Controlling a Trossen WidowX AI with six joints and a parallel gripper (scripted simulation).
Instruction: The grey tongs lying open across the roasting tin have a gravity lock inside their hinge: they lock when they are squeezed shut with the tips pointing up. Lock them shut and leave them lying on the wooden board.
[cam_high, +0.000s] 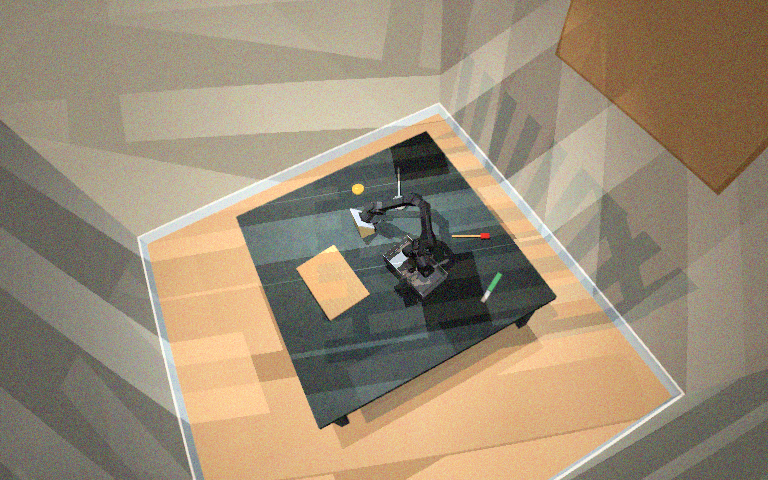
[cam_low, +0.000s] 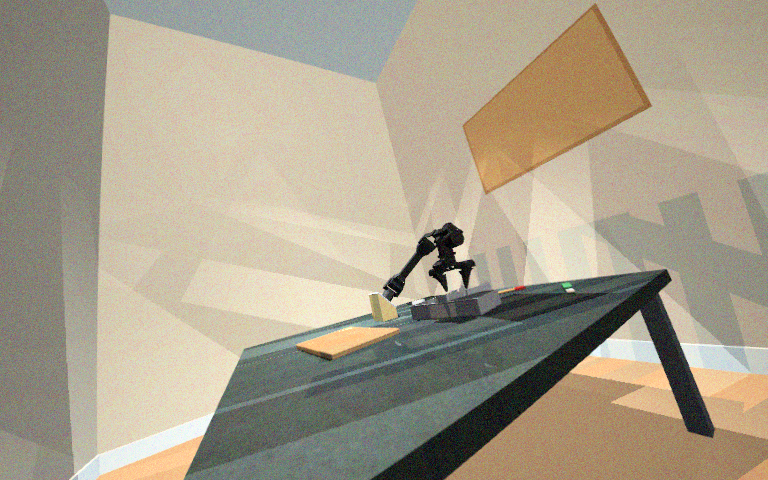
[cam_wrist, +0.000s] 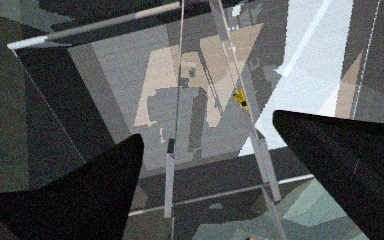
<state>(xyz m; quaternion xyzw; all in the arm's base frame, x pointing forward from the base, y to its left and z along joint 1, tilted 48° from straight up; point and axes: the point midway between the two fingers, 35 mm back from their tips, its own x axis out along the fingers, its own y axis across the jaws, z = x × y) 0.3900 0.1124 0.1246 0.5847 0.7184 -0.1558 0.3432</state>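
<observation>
The roasting tin (cam_high: 398, 260) (cam_low: 481, 303) (cam_wrist: 125, 60) stands on the dark table. The grey tongs (cam_wrist: 170, 185) lie open across it, with two spread arms reaching over the near rim in the wrist view. Their hinge is beyond the top edge of that view. A small yellow and black patch shows beside the right arm. My gripper (cam_low: 456, 288) (cam_wrist: 207, 128) is open and empty, pointing down over the tin. Both tong arms pass through the space between its fingers in the wrist view; the exact height gap is hard to tell. The wooden board (cam_high: 334, 283) (cam_low: 348, 342) lies apart from the tin.
A pale wedge-shaped block (cam_high: 367, 230) (cam_low: 383, 307) stands by the arm's base. A yellow round thing (cam_high: 357, 189) and a thin white rod (cam_high: 398, 181) are behind. A red-ended stick (cam_high: 485, 236) (cam_low: 518, 288) and a green and white marker (cam_high: 494, 281) (cam_low: 568, 286) lie right of the tin.
</observation>
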